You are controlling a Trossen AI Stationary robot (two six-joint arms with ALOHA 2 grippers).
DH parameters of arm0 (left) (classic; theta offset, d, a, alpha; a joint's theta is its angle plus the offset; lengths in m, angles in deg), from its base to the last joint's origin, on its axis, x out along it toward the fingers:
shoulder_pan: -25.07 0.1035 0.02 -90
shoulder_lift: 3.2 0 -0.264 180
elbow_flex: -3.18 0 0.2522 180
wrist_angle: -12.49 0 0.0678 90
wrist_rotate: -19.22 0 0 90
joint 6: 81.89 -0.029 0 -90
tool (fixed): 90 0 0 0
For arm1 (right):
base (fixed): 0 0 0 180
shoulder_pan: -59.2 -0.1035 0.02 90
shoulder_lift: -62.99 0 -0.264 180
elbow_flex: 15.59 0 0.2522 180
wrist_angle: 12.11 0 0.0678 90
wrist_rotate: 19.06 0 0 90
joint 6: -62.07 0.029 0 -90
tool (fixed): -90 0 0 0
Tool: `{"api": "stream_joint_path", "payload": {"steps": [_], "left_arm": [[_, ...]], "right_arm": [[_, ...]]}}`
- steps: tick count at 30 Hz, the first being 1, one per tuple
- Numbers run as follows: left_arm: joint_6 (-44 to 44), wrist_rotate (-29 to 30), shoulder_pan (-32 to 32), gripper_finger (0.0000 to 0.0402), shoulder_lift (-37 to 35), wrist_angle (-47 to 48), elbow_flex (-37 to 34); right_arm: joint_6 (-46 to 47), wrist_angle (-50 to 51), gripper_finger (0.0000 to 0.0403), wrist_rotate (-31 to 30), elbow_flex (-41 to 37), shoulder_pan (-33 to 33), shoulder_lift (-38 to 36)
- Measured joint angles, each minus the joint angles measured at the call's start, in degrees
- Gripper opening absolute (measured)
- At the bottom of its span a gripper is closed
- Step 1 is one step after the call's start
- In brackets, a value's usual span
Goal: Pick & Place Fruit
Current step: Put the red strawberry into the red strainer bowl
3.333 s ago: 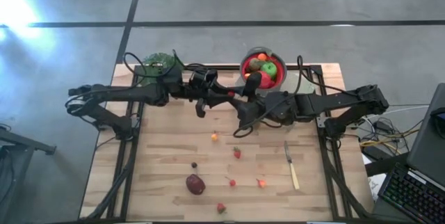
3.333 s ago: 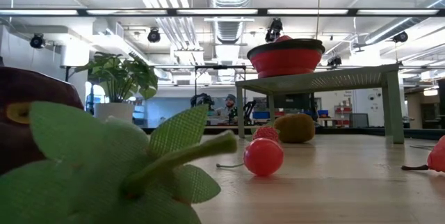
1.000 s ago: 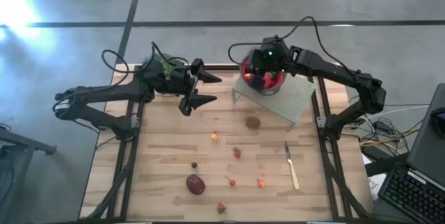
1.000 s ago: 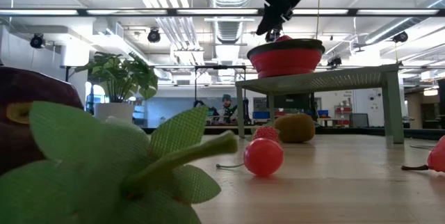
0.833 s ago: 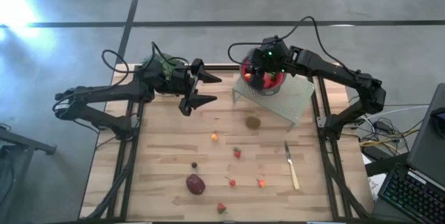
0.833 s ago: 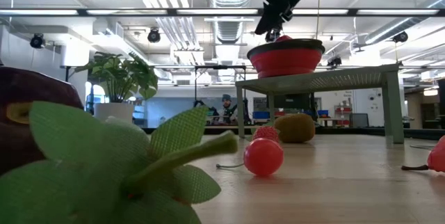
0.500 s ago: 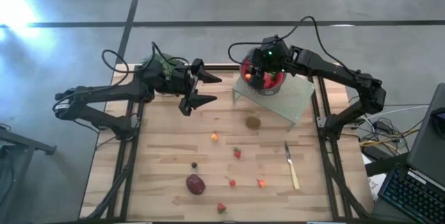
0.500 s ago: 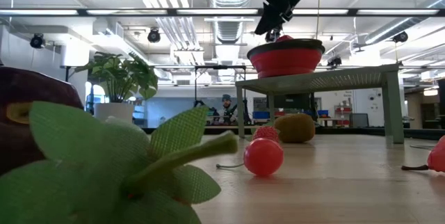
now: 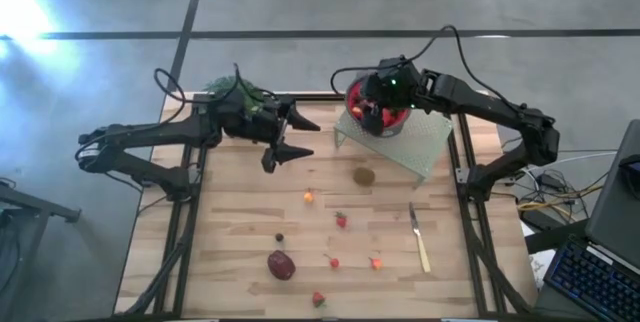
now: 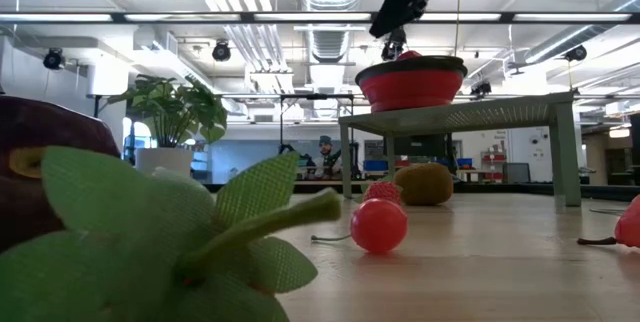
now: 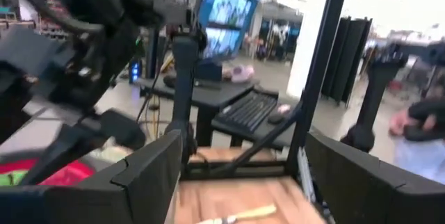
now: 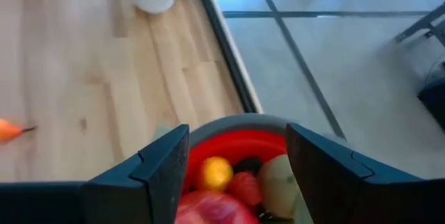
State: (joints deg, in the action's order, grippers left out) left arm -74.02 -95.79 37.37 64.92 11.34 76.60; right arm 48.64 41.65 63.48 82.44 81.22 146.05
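Note:
A red bowl (image 9: pixel 380 112) holding fruit (image 12: pixel 213 173) stands on a grey raised shelf (image 9: pixel 420 147) at the table's far right. My right gripper (image 12: pixel 236 140) hangs open just above the bowl (image 10: pixel 412 82), with nothing between its fingers. My left gripper (image 9: pixel 298 138) is open and empty, held high over the far left of the table, pointing roughly level toward the right. Loose fruit lies on the wood: a brown kiwi (image 9: pixel 364 175), a small orange piece (image 9: pixel 308 197), a strawberry (image 9: pixel 341 220) and a maroon plum (image 9: pixel 281 264).
A leafy potted plant (image 9: pixel 235 92) stands at the far left behind my left gripper. A pale-handled knife (image 9: pixel 420 240) lies near the right edge. More small red pieces (image 9: pixel 334 261) and a strawberry (image 9: pixel 318 299) lie toward the near edge. Bare wood lies at the near left.
My left gripper has opened wider, and my right gripper's dark tip now shows at the top of the low view. My right gripper has moved lower and across from the table's middle to above the bowl. The loose fruit has stayed in place.

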Motion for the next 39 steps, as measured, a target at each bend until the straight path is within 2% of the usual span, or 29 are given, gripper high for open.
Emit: {"api": "stream_joint_path", "payload": {"steps": [5,11,17,27,32,39], "left_arm": [[-4.98,0.02,-0.02,0.0309,-0.03,6.97,0.00],[-8.27,0.47,-0.39,0.0309,-0.03,17.12,0.00],[-11.32,0.61,-1.52,0.0308,-0.03,25.55,0.00],[-11.82,1.09,-1.48,0.0308,-0.05,27.91,0.00],[-11.80,1.09,-1.47,0.0308,-0.05,27.89,0.00],[-11.78,1.07,-1.46,0.0308,-0.05,27.86,0.00]], "right_arm": [[3.77,3.92,0.0237,-0.02,0.01,-4.50,-0.86],[9.40,10.05,0.0218,-0.44,-0.07,-11.54,-0.93],[14.14,10.83,0.0196,-5.77,-0.37,-21.16,-0.82],[26.45,9.63,0.0163,-8.25,-1.44,-33.38,-0.82],[29.40,0.89,0.0148,-14.43,-6.60,-38.26,-0.82],[33.52,-16.96,0.0129,-13.27,-17.72,-39.91,-0.80]]}}
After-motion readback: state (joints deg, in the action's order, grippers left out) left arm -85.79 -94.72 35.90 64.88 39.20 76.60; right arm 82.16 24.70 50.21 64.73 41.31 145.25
